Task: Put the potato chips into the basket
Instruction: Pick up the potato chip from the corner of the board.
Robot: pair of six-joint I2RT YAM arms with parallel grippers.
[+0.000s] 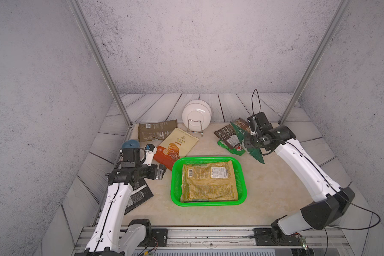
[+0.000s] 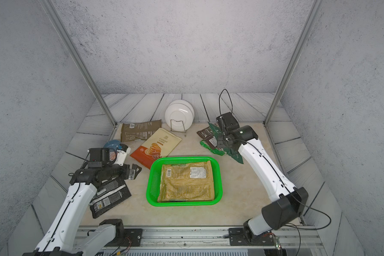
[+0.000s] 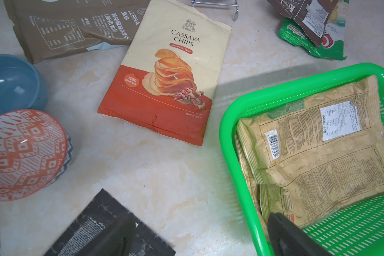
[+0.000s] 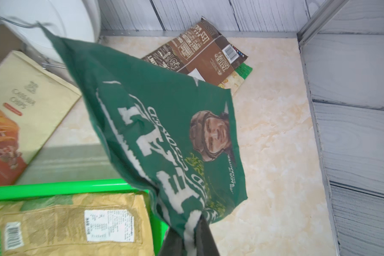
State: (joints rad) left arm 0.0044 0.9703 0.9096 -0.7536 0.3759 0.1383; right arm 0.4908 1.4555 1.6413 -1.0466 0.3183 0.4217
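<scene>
Top view: grey-walled marble tabletop (image 1: pixel 275 188); left claw (image 1: pixel 158 159) spread, right claw (image 1: pixel 246 141) pinching green bag (image 1: pixel 257 155)

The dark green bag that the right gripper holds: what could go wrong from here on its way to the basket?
1. The right gripper pinches the dark green bag only at one edge, so the limp bag may slip out or swing.
2. Tan bags already cover most of the basket floor, so it could land across the rim and slide off.
</scene>
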